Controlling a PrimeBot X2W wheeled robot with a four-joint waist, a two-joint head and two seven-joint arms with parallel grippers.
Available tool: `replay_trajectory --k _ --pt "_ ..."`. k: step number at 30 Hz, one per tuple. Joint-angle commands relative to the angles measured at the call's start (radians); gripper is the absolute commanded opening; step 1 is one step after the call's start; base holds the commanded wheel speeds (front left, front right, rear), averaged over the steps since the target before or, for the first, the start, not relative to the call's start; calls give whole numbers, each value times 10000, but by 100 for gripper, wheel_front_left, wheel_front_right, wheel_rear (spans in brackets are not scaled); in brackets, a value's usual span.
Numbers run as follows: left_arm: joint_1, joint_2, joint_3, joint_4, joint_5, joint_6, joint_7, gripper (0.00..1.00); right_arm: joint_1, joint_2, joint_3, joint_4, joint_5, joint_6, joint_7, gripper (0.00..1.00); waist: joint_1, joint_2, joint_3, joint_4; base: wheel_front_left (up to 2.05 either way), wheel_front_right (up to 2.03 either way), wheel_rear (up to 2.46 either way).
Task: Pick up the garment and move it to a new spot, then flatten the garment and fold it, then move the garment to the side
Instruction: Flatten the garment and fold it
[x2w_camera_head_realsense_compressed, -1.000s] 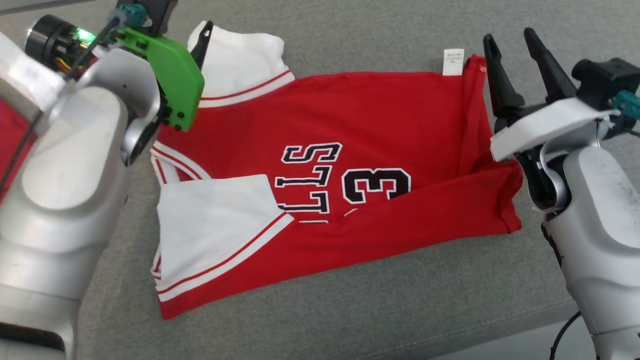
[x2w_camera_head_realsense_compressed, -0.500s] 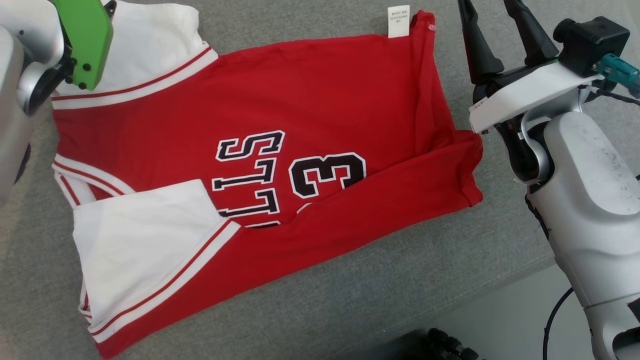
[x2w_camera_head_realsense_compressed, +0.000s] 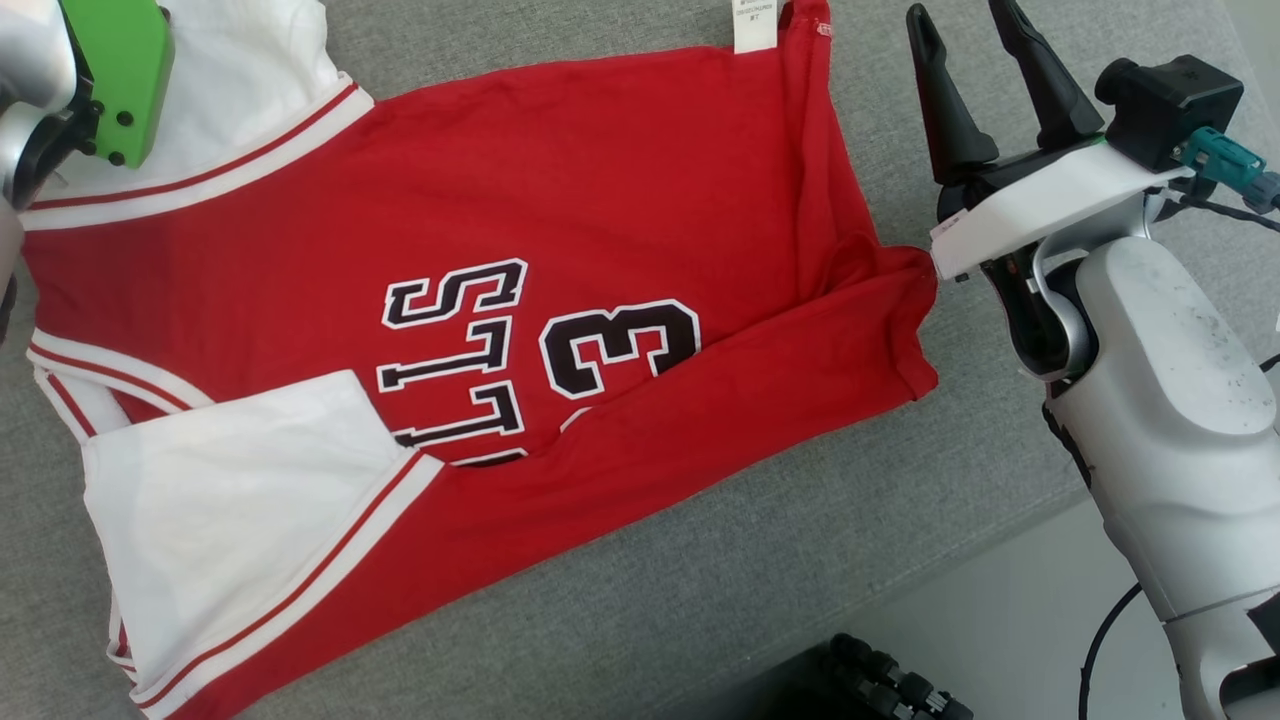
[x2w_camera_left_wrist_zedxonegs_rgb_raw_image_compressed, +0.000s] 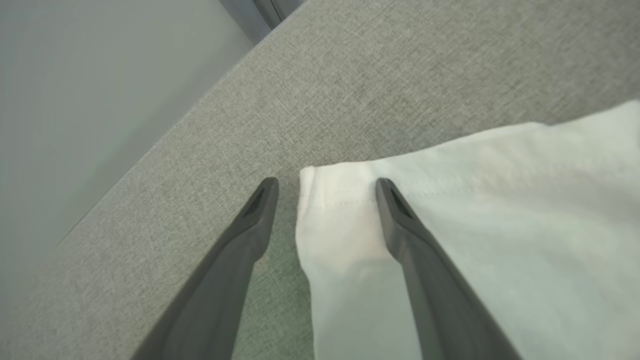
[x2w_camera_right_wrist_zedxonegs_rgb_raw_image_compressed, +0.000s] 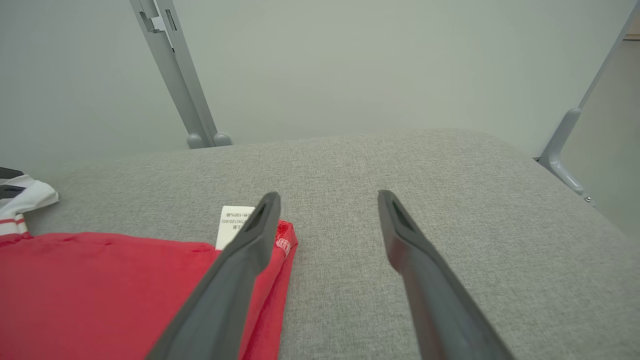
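The jersey (x2w_camera_head_realsense_compressed: 560, 200) lies spread on the grey cushion (x2w_camera_head_realsense_compressed: 720, 600), its near edge folded up over the lettering. Left gripper (x2w_camera_left_wrist_zedxonegs_rgb_raw_image_compressed: 326, 184) gapes wide, one finger over the white sleeve (x2w_camera_left_wrist_zedxonegs_rgb_raw_image_compressed: 500, 200) corner, the other over bare cushion, nothing pinched. Right gripper (x2w_camera_right_wrist_zedxonegs_rgb_raw_image_compressed: 328, 195) gapes too, empty, just beside the hem corner by the label (x2w_camera_right_wrist_zedxonegs_rgb_raw_image_compressed: 231, 225).

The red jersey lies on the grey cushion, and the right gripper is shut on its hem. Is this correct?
Not quite. The right gripper is open, with only bare cushion between its fingers, as the right wrist view shows. The red jersey does lie on the grey cushion.
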Motion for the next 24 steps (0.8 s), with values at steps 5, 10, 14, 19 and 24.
replay_trajectory --k 5,10,14,19,24 --pt "-5 -153 28 461 -380 16 162 0 -42 -134 7 99 -29 -3 -82 100 -1 -1 -5 146 0 0 0" --pt "-231 -315 39 539 -161 110 -788 0 -128 -387 122 152 -78 -3 -92 100 -1 -1 -102 513 0 0 0" --pt "-97 -648 31 509 -86 81 -1888 0 -170 -673 147 240 -14 -3 7 100 -1 -1 -416 989 0 0 0" --pt "166 -995 -78 188 -74 28 -3093 0 -300 -1223 224 425 362 -3 522 100 -1 -1 -829 1778 0 0 0" --pt "395 -1211 -305 -425 -80 20 -3867 0 -492 -1917 721 767 690 -3 1343 100 -1 -1 -1063 2537 0 0 0"
